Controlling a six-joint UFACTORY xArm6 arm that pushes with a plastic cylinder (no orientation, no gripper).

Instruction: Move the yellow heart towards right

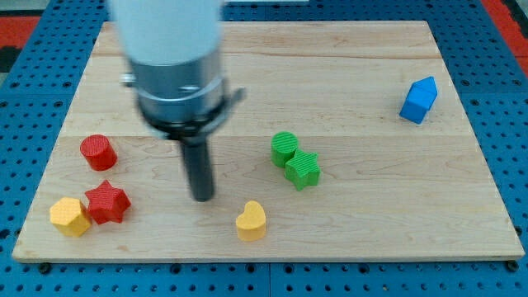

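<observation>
Camera view: yellow heart [251, 221] sits near wooden board's [363, 206] bottom edge, w/ bare board to its right. Rod tip [202, 198], holding nothing, is up-left of heart, not touching.

Pale wooden surface [346, 74], grain running lengthwise, smooth with a soft sheen. Beneath it, blue perforated board [495, 124], apparently metal or plastic, dotted with regular holes. Matt plastic with fine ribbed layer lines on the yellow heart [251, 221], green cylinder [285, 148], green star [303, 169], red cylinder [98, 152], red star [107, 203], yellow hexagon-like block [69, 216], blue cube and blue triangular block [418, 100]. Dark, matt rod ending at my tip [202, 198]; above it a grey metallic collar [180, 91], blurred, under a glossy white housing [165, 29].
</observation>
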